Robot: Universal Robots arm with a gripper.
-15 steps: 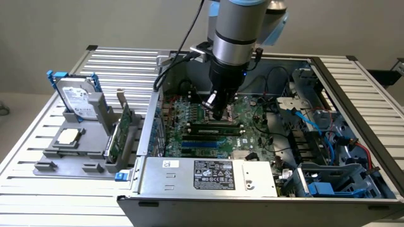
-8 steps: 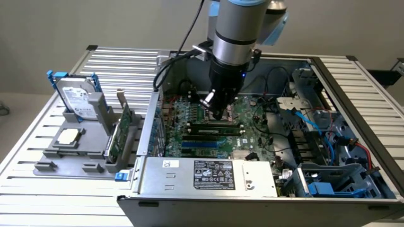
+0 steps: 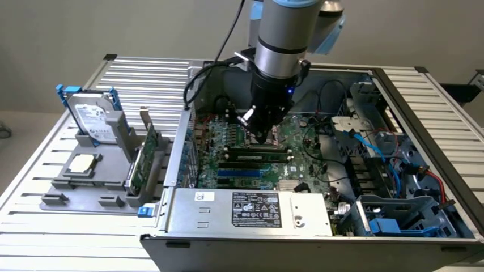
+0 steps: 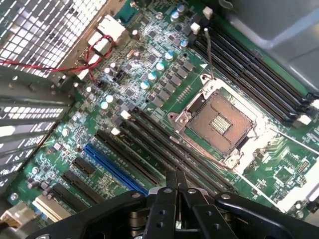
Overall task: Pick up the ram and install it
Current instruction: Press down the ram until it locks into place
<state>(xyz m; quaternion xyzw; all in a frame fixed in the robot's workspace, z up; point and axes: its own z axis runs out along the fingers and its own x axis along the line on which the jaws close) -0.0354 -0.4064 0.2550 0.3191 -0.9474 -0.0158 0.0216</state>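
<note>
Green ram [image 3: 261, 147] sits in a motherboard [image 4: 164, 89] slot under the gripper [image 4: 176, 186], jaws pressed together, holding nothing. Risk: half-seated stick, unlatched clips, if pushed off-centre.

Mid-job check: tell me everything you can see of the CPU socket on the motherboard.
The CPU socket is a square, open recess with no processor in it. Its floor is a brownish field of fine contacts with a small paler patch in the middle. A silvery metal frame borders it, and a thin wire lever runs off from one corner. It lies flat on the green motherboard, between two banks of long black memory slots. Nothing rests on it or touches it.
</note>
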